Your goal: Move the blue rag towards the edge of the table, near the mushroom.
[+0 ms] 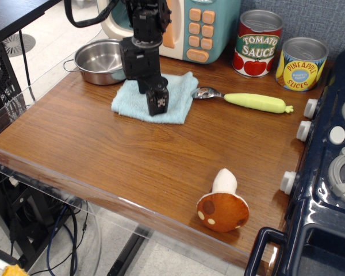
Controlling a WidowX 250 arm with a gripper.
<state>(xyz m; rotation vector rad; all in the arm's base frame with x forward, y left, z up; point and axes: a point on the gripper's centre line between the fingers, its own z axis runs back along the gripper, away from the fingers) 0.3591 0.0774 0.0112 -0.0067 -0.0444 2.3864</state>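
The blue rag lies at the back of the brown table, just in front of the steel pot. My black gripper comes down from above onto the rag's front middle. Its fingers are pressed together into the cloth, which is bunched slightly under them. The mushroom lies on its side near the table's front edge at the right, well apart from the rag, with its spotted cap facing the edge.
A spoon with a yellow-green handle lies right of the rag, its bowl touching the cloth's corner. Behind stand a toy microwave, a tomato sauce can and a pineapple can. A dark blue toy stove borders the right side.
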